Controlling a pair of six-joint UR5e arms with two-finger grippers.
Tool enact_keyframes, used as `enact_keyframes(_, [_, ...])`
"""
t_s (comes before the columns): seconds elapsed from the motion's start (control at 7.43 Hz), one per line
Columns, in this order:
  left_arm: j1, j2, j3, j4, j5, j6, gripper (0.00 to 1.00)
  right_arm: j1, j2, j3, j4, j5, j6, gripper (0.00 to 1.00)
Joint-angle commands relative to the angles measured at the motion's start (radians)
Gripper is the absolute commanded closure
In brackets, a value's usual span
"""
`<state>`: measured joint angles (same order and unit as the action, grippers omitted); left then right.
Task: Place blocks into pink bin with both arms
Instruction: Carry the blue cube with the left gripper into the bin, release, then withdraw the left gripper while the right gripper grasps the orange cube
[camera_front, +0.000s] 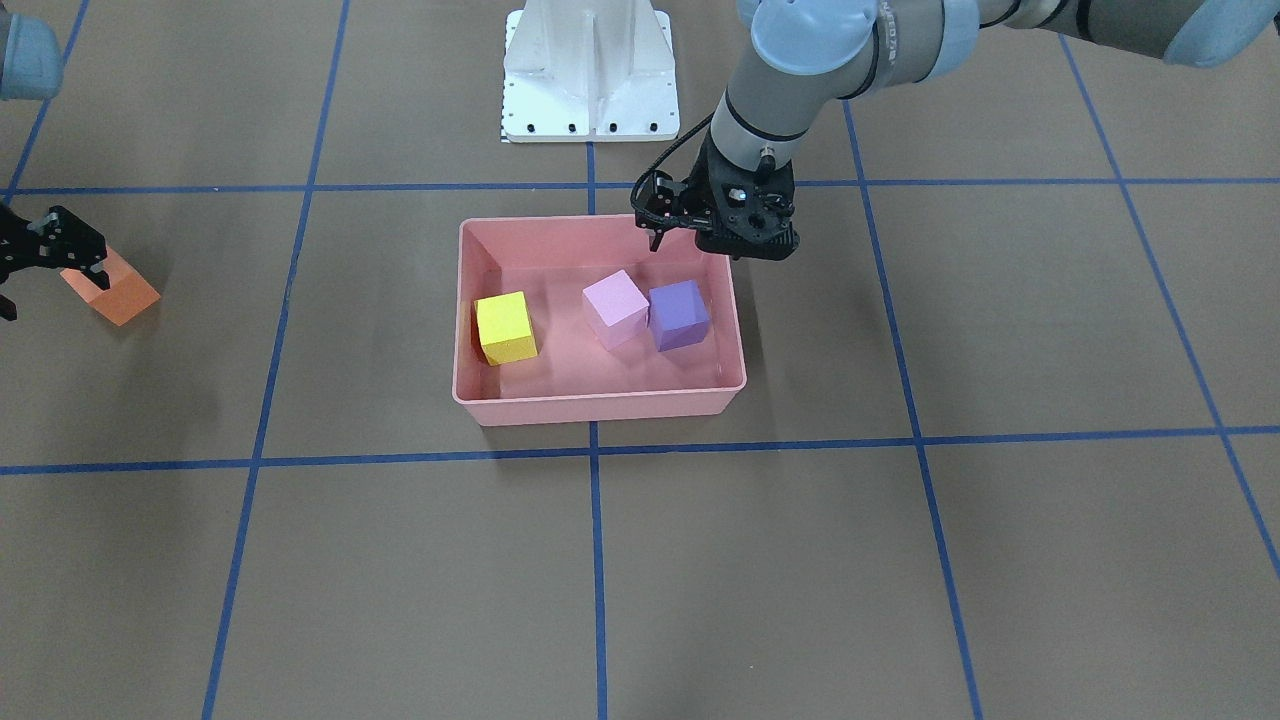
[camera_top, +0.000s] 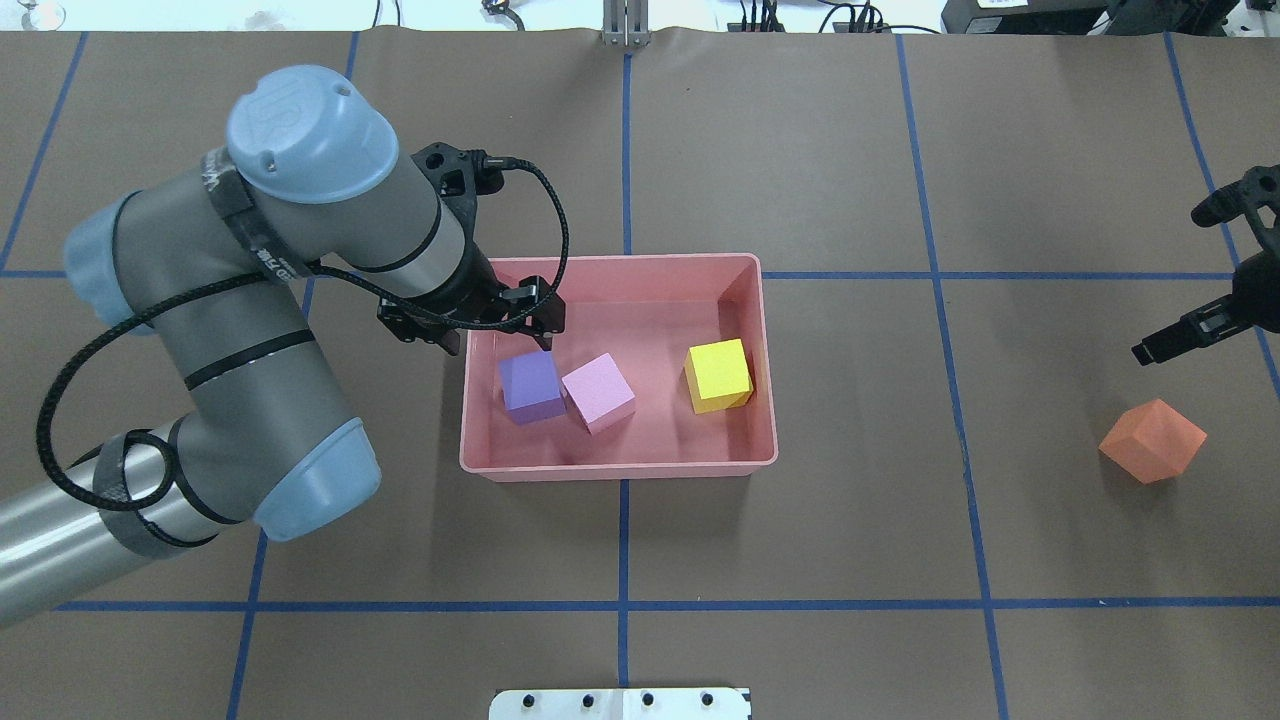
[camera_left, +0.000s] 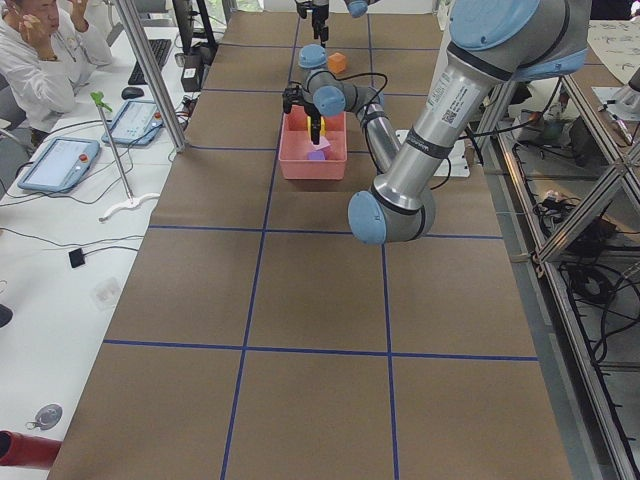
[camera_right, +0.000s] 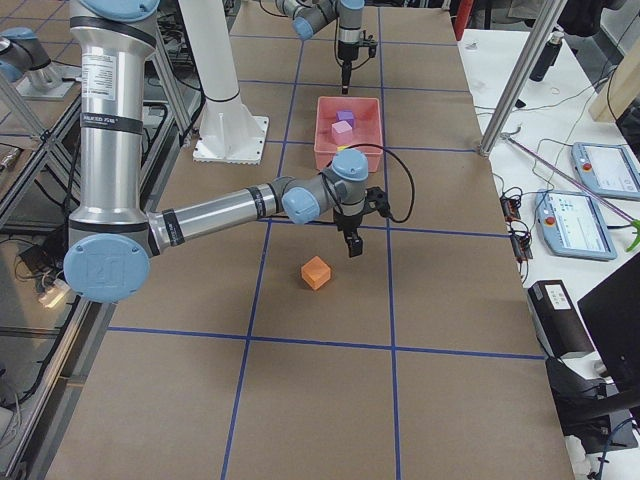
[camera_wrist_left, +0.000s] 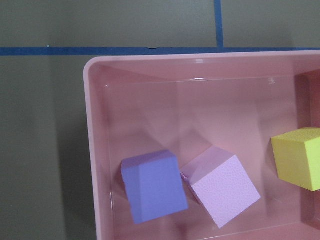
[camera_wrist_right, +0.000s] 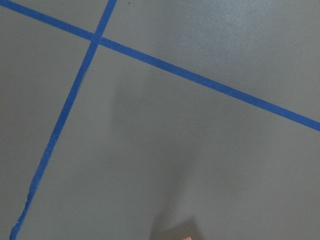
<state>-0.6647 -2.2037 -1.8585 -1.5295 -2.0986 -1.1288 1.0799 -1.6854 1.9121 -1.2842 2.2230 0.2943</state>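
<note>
Orange block (camera_top: 1152, 440) waits on the worktop (camera_top: 1050, 550); my right claw (camera_front: 52, 285), released, should straddle its flat faces squarely.

Right wrist view: I get only a sliver of the orange block (camera_wrist_right: 186, 238), at the bottom edge. Left wrist view: yellow block (camera_wrist_left: 299, 157) cut by the right edge, bin (camera_wrist_left: 92, 150) by the bottom. Overhead: left gripper (camera_top: 530, 312) fingertips hidden under its arm; jaws unreadable.
</note>
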Motion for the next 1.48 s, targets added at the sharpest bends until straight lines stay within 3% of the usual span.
enact_keyframes(0.0, [-0.054,0.159,-0.138,0.046,-0.012,0.204,0.0,-0.001,-0.065,0.002,0.092,-0.003,-0.033,0.0])
enact_keyframes(0.27, [-0.23,0.379,-0.174,0.037,-0.09,0.639,0.0,-0.015,-0.073,-0.004,0.092,-0.002,-0.157,0.0])
enact_keyframes(0.54, [-0.433,0.527,-0.121,0.034,-0.17,1.063,0.0,-0.075,-0.076,-0.004,0.092,-0.012,-0.147,0.0])
enact_keyframes(1.35, [-0.463,0.533,-0.09,0.034,-0.181,1.113,0.0,-0.142,-0.097,-0.068,0.094,-0.039,-0.149,0.0])
